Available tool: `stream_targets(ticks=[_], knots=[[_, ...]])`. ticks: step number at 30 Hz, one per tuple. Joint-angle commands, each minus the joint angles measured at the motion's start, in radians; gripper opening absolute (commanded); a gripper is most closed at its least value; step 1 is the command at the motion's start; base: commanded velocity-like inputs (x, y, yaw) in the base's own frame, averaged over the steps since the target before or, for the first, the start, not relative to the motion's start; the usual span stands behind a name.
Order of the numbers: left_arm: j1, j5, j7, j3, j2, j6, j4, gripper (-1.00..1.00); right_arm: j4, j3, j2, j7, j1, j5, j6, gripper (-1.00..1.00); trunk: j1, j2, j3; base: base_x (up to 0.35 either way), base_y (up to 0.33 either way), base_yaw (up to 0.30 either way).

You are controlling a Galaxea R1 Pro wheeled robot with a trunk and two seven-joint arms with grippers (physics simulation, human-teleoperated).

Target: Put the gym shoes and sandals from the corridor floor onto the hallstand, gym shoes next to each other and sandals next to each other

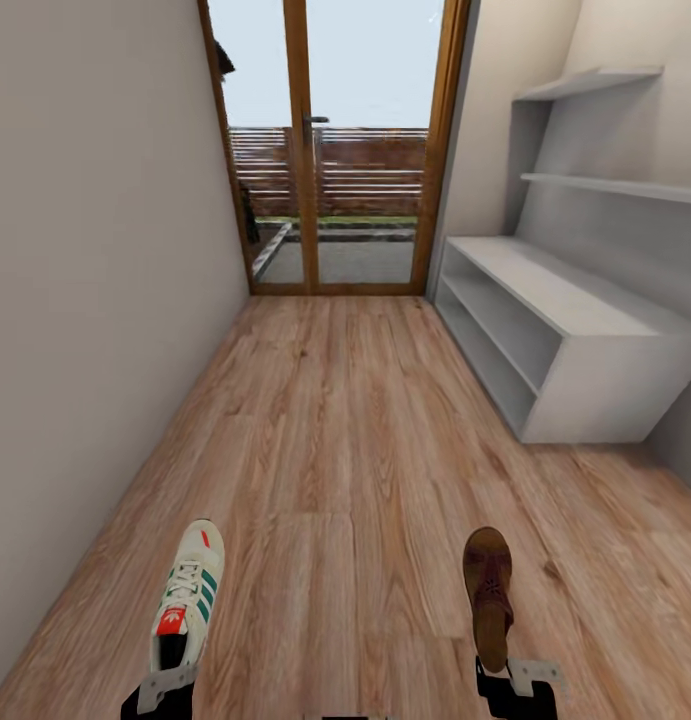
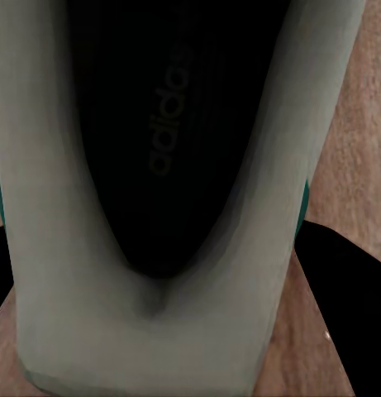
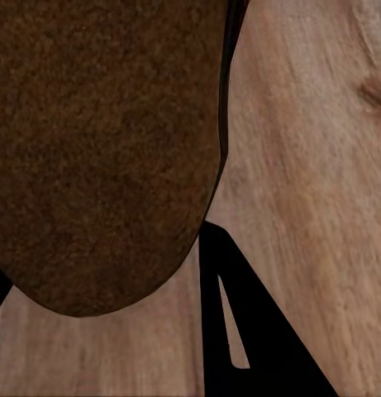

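Gym shoe (image 1: pixel 188 595) clamped at its heel by the left gripper (image 1: pixel 165 690) and sandal (image 1: pixel 488 592) likewise by the right gripper (image 1: pixel 515 685), both at lower frame, presumably carried toes-forward toward the hallstand (image 1: pixel 565 330) at right.

Narrow corridor: plain pale walls (image 1: pixel 95 250), wood-framed glass door (image 1: pixel 330 150), perhaps a fence (image 1: pixel 370 165) outside.

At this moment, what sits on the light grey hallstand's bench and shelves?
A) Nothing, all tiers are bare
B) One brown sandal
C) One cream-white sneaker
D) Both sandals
A: the light grey hallstand shows bare tiers, while the cream-white sneaker with green stripes is at the left gripper and the brown leather sandal at the right gripper.
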Motion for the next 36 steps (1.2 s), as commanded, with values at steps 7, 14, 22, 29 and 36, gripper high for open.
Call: stream_targets(ticks=[7,14,22,29,36], knots=[[-0.001,0.008,-0.009,0.003,0.0,-0.002,0.0,-1.0,0.001,-0.005,0.001,-0.004,-0.001,0.006,-0.002,-1.0,0.0,0.0,-0.001,0.338,0.0,0.0],[-0.001,0.008,-0.009,0.003,0.0,-0.002,0.001,-1.0,-0.001,-0.005,0.003,-0.009,-0.001,0.002,-0.002,-1.0,0.0,0.0,-0.001,0.338,0.0,0.105],[-0.001,0.008,-0.009,0.003,0.0,-0.002,0.001,-1.0,0.0,-0.005,0.003,-0.008,-0.001,0.004,-0.002,-1.0,0.0,0.0,-0.001,0.338,0.0,0.017],[-0.001,0.008,-0.009,0.003,0.0,-0.002,0.001,-1.0,0.001,-0.005,-0.001,-0.006,-0.001,0.005,-0.002,-1.0,0.0,0.0,-0.001,0.338,0.0,0.0],[-0.001,0.008,-0.009,0.003,0.0,-0.001,0.001,-1.0,0.001,-0.005,-0.003,-0.005,-0.001,0.005,-0.002,-1.0,0.0,0.0,-0.001,0.338,0.0,0.0]])
